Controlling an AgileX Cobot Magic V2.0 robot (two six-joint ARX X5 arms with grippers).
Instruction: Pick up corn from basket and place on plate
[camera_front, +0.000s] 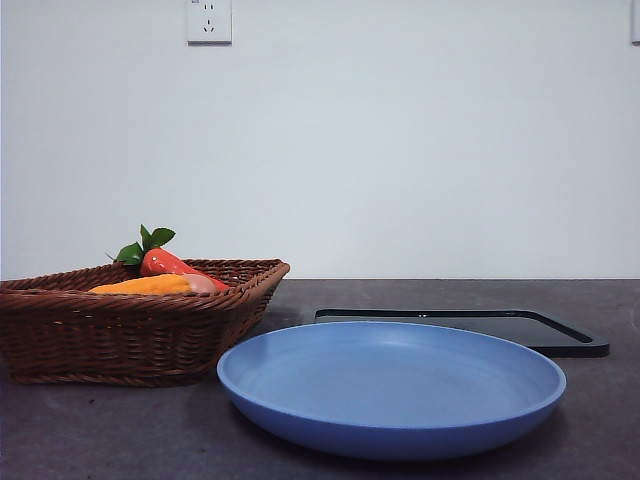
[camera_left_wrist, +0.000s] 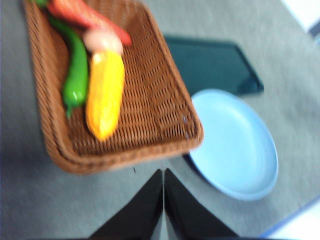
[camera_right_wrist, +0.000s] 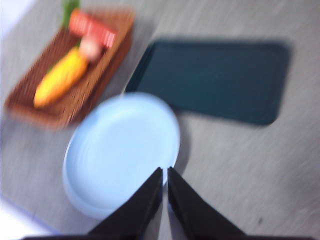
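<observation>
The corn (camera_left_wrist: 104, 95) is lying in the basket (camera_left_wrist: 165, 100), nothing lifted yet; the plate (camera_front: 390, 385) is sitting bare. The left gripper (camera_left_wrist: 163, 172) and right gripper (camera_right_wrist: 165, 172) are hanging above, jaws pressed together, holding nothing.

Orange-yellow corn (camera_left_wrist: 104, 94), brown woven basket (camera_front: 130, 335), blue plate (camera_front: 390, 420), seemingly green pepper (camera_left_wrist: 76, 75)

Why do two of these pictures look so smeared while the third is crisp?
Front view: sharp, evenly lit, with the basket weave and plate rim crisp. Left wrist view: mildly blurred, though the corn still reads. Right wrist view: the most streaked, smearing the tray edges, which looks like camera motion.
</observation>
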